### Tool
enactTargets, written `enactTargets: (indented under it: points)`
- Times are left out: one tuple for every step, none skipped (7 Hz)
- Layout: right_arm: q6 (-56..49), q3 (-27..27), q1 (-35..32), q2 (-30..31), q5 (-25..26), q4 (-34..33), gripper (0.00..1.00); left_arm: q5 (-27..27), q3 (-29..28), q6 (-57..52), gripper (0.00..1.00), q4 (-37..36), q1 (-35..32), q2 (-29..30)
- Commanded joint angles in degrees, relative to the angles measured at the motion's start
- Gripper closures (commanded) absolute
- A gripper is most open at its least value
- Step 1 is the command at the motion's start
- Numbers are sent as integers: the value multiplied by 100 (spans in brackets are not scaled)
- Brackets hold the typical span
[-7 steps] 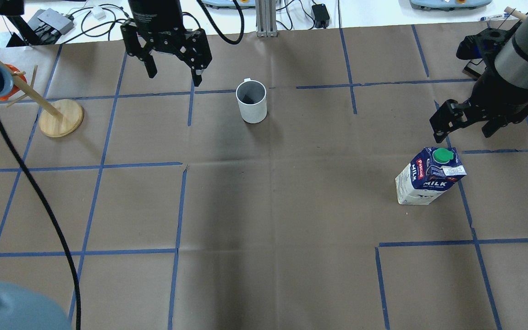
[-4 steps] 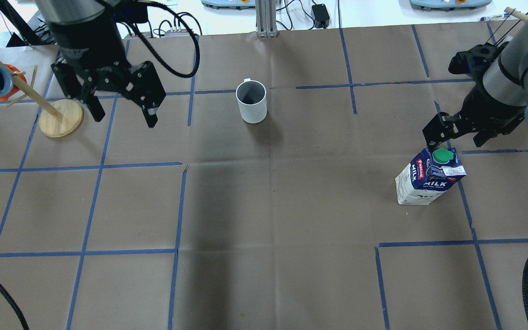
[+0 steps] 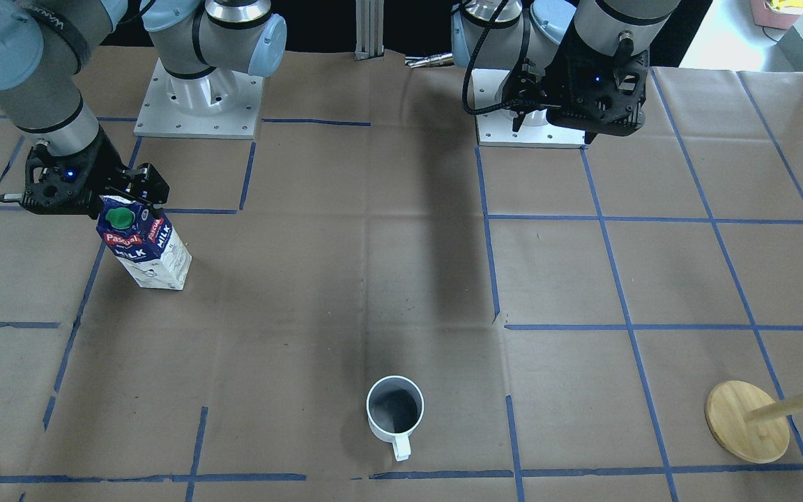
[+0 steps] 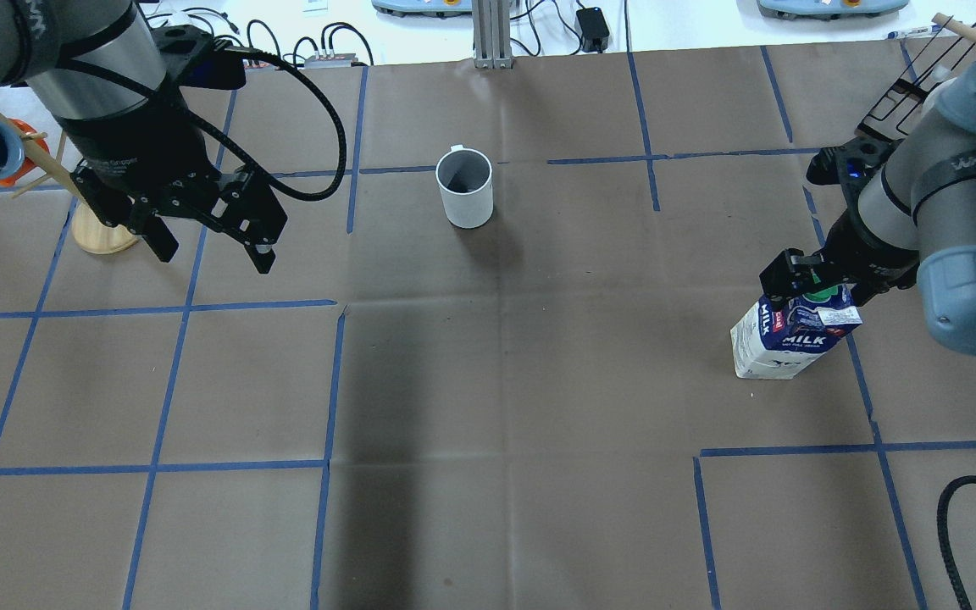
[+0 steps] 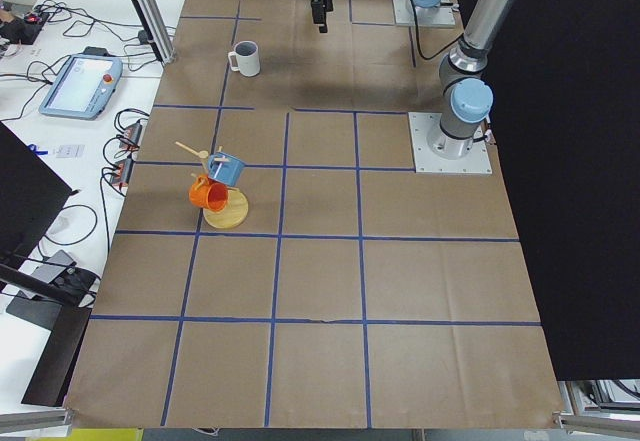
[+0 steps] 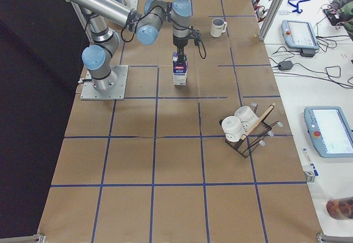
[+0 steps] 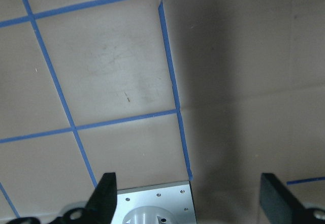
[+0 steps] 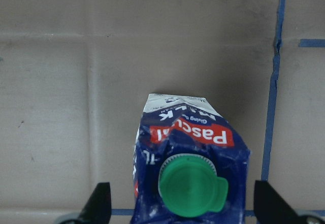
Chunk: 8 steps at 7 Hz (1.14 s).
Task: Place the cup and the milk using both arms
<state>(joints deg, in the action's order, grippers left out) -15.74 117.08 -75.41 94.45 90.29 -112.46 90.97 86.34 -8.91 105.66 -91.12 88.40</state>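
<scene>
The white cup (image 4: pixel 465 188) stands upright at the far middle of the table, its handle away from the robot; it also shows in the front view (image 3: pixel 394 411). The milk (image 4: pixel 793 335) stands on the right, upright, green cap up. My right gripper (image 4: pixel 818 288) is open just above the carton's top, one finger on each side of the cap, as the right wrist view (image 8: pixel 185 203) shows over the milk (image 8: pixel 188 163). My left gripper (image 4: pixel 213 254) is open and empty, high above bare paper, well left of the cup.
A wooden mug tree (image 4: pixel 102 233) with a blue and an orange mug stands at the far left, partly behind my left arm. Blue tape lines grid the brown paper. A rack with white cups (image 6: pixel 245 130) sits far off to the right.
My left gripper has swung from beside the cup leftward and back toward the robot. My right gripper has moved over the milk's top. Both stayed open; cup and milk have not moved.
</scene>
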Motion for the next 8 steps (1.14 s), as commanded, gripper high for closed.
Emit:
enactTargets:
  points:
    - [106, -18, 9, -224, -2, -56, 0, -19, 111, 3, 0, -46, 33, -7]
    - [185, -27, 0, -225, -2, -56, 0, -1, 120, -6, 0, -11, 33, -50]
    - [177, -27, 0, -234, -2, -195, 18, -1, 180, 3, 0, -10, 25, -68]
    - [168, -27, 0, -234, 6, -275, 38, -18, 216, 20, 0, -28, 25, -86]
    - [160, -27, 0, -234, 15, -285, 48, -18, 216, 21, 0, -37, 25, -86]
    - [142, -36, 0, -226, 7, -285, 53, -27, 216, 21, 0, -37, 25, -86]
    - [142, -53, 0, -225, 6, -276, 57, -27, 216, 21, 0, -45, 25, -86]
    - [142, -71, 0, -217, 6, -276, 57, -27, 216, 21, 0, -46, 16, -86]
